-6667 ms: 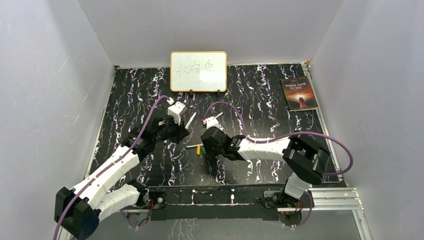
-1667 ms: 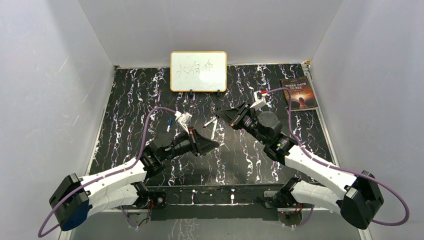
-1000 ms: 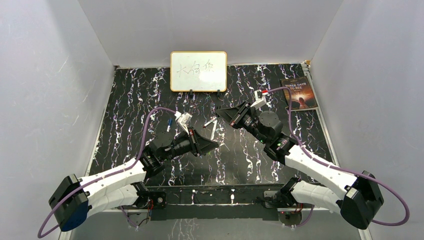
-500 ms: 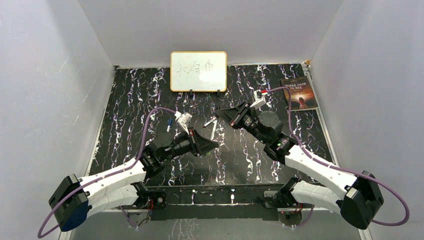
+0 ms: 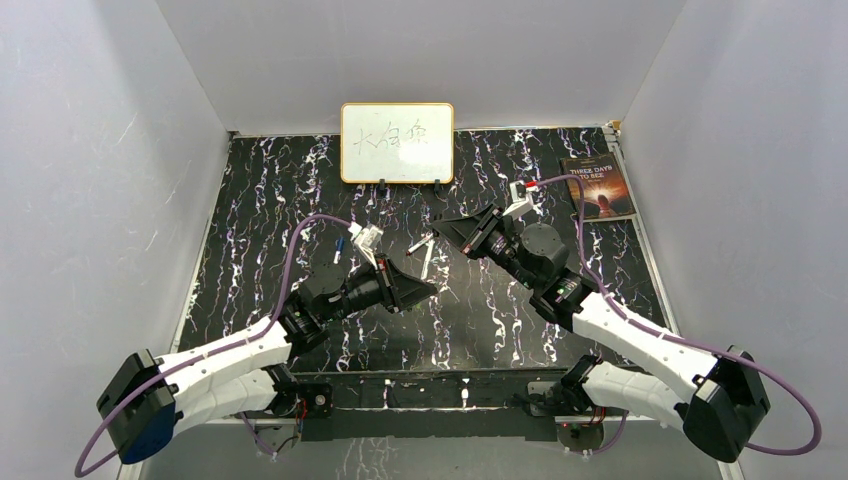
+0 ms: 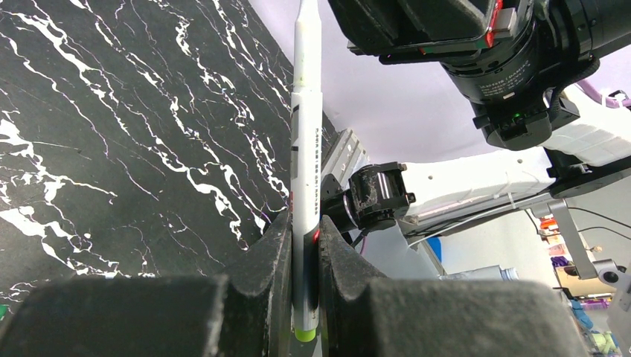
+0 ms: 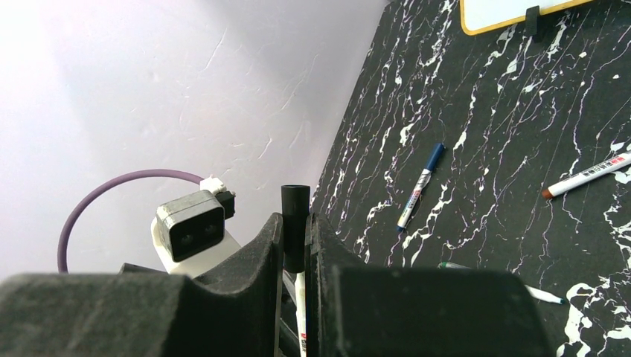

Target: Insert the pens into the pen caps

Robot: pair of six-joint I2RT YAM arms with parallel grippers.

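The left gripper [image 6: 303, 234] is clamped on a whitish pen [image 6: 306, 149] with a green lower end, which stands up between its fingers. The pen's tip is cut off by the top edge of the left wrist view. The right gripper [image 7: 295, 227] pinches a black cap [image 7: 295, 212]. Whether tip and cap touch cannot be made out. On the marbled table [image 5: 300, 190] lie a blue-capped pen [image 7: 420, 186], a red-tipped pen [image 7: 588, 176] cut off at the frame edge, and a third pen [image 7: 539, 295], partly hidden.

Right tool [image 7: 295, 219] now opposite left tool [image 6: 303, 222]
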